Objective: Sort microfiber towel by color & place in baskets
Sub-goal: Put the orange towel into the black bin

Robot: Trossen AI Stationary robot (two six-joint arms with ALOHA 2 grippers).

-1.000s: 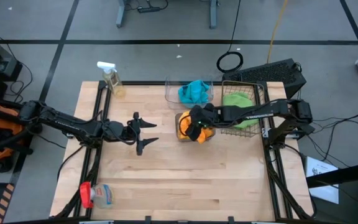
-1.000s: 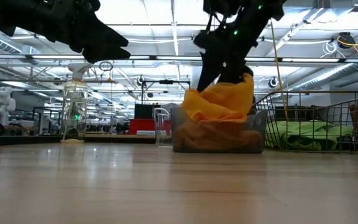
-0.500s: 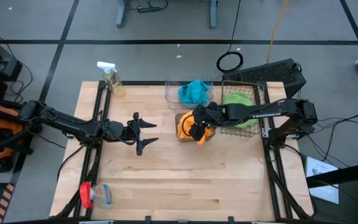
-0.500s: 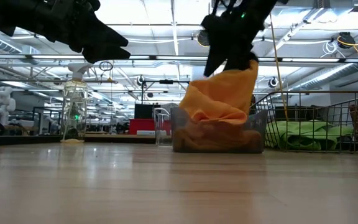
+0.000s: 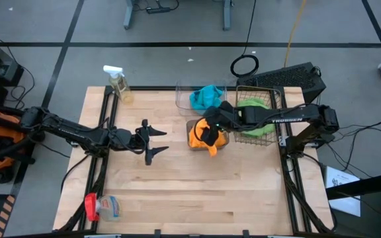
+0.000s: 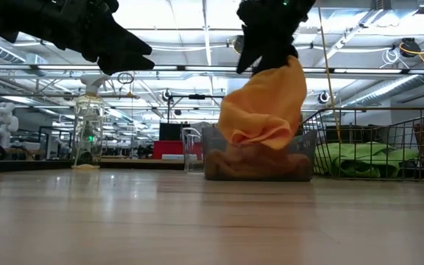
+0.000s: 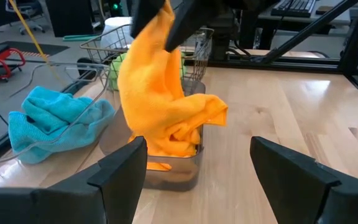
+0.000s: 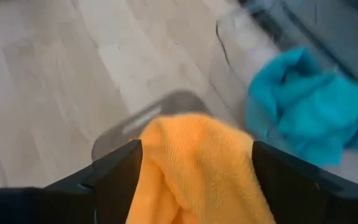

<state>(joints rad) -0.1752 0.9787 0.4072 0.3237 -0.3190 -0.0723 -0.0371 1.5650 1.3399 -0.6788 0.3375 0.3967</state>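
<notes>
A bright orange-yellow microfiber cloth hangs in folds over a smoky grey plastic tub, with more of the same orange showing through its tinted wall. A turquoise blue cloth fills the clear plastic tub, and lime green cloth lies in the dark wire-mesh basket. The tabletop is pale wood with fine grain, framed in black. Both arms are black. The clear spray bottle has a white trigger and yellowish liquid.
</notes>
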